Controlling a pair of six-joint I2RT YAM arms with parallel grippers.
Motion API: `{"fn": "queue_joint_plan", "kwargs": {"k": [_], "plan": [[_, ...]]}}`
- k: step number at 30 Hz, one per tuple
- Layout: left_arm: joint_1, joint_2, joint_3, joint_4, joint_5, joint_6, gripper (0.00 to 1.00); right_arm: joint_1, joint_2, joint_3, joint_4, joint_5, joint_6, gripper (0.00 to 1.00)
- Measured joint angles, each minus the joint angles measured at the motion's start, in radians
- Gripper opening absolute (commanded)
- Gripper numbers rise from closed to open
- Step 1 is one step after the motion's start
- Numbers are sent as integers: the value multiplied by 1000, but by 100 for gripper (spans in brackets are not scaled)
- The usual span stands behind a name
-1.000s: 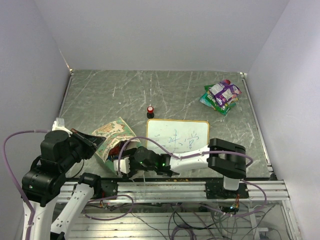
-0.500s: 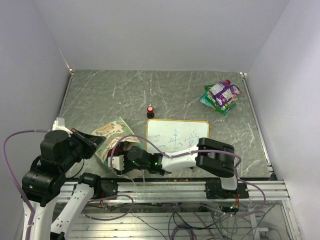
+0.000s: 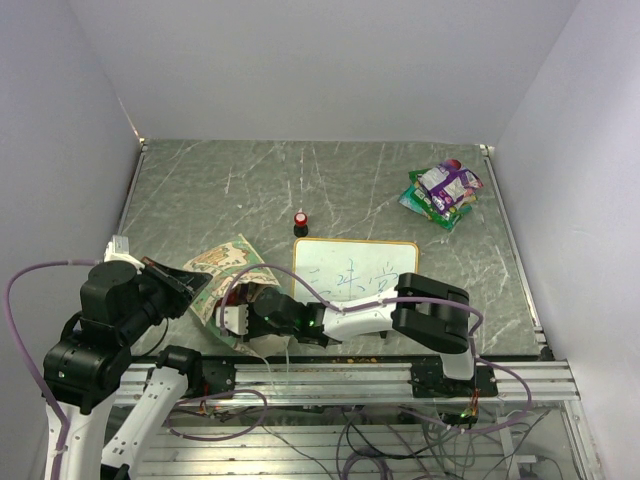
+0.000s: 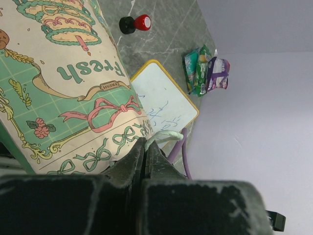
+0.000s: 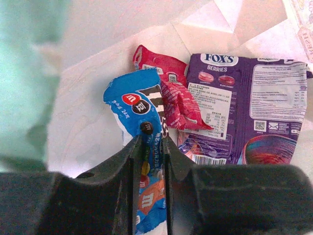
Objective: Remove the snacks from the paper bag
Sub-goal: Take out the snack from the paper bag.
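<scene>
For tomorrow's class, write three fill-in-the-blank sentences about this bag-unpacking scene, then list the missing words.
The right gripper pinches the M&M's packet, whose wrapper is mainly ___.
The purple packet beside it reads FOX'S ___.
The left gripper holds the paper bag, printed with the word ___.
Missing words: blue; Berries; Fresh.

The cream paper bag (image 3: 225, 268), printed with green checks, pink bows and "Fresh", lay on its side at the near left of the worktop (image 3: 250, 190), its mouth open at the near end. Inside lay a blue packet (image 5: 139, 110), a red packet (image 5: 173, 95) and a purple packet (image 5: 244, 107), overlapping. More snacks (image 3: 443, 192) sat piled far right.
</scene>
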State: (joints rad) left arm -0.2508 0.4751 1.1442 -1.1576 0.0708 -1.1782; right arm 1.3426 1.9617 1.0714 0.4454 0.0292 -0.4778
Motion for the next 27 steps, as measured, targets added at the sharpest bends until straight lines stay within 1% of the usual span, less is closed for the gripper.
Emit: {"fn": "queue_joint_plan", "kwargs": {"k": [3,8,14,27], "plan": [[0,-1,0,0,0,-2,7,0,0,0,-5,6,-1,15],[0,-3,0,0,-1,-8,7,0,-8,0,-10,6,0,9],[0,-3,2,0,-3,-8,7,0,-41,0,-12,5,1,0],[0,-3,2,0,-3,-8,7,-2,-140,-28,-18,10,14,0]]}}
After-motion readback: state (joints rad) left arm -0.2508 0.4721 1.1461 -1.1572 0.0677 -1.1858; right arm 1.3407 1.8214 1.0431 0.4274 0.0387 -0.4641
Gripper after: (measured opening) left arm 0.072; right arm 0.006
